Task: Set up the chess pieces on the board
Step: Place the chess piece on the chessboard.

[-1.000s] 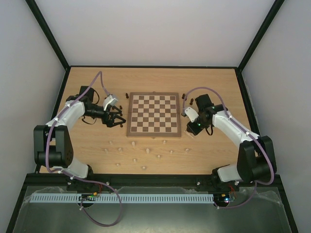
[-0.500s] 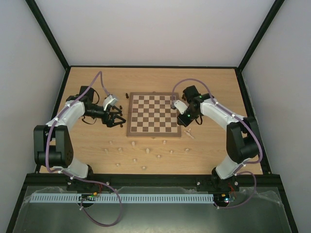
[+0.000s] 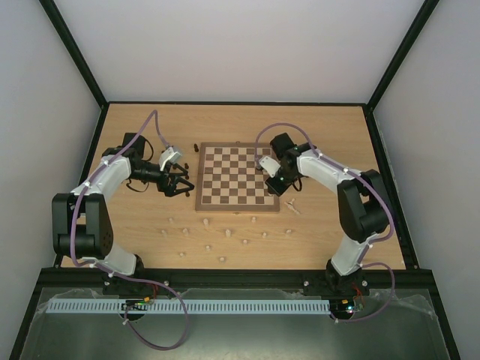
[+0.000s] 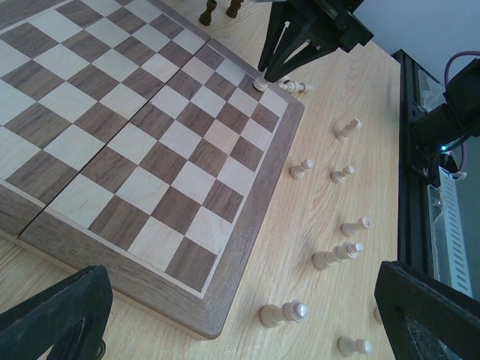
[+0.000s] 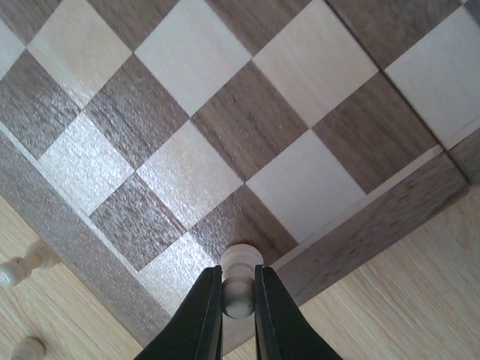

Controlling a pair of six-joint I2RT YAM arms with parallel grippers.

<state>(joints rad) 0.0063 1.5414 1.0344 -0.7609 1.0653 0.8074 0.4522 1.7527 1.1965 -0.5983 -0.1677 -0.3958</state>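
Observation:
The board [image 3: 237, 176] lies mid-table, brown and cream checks, with no piece standing free on it. My right gripper [image 3: 272, 182] is over its near right corner, shut on a pale pawn [image 5: 240, 276] held upright between the fingertips [image 5: 208, 307]. The pawn's base is at the dark square next to the corner square; whether it touches I cannot tell. The left wrist view shows that pawn [image 4: 259, 82] at the board's corner [image 4: 285, 105]. My left gripper [image 3: 180, 185] hovers just off the board's left edge, open and holding nothing, its fingers [image 4: 56, 315] spread wide. Several pale chess pieces [image 3: 225, 234] stand on the table nearer me.
A pale piece [image 3: 292, 206] lies on its side near the board's near right corner. Dark pieces [image 3: 195, 148] stand off the board's far left corner, and others [image 4: 208, 10] by the far rim in the left wrist view. Black frame rails [image 3: 386, 180] bound the table.
My right arm swung left from beside the board's right edge to above its near right corner, carrying the pale pawn. The left arm stayed still.

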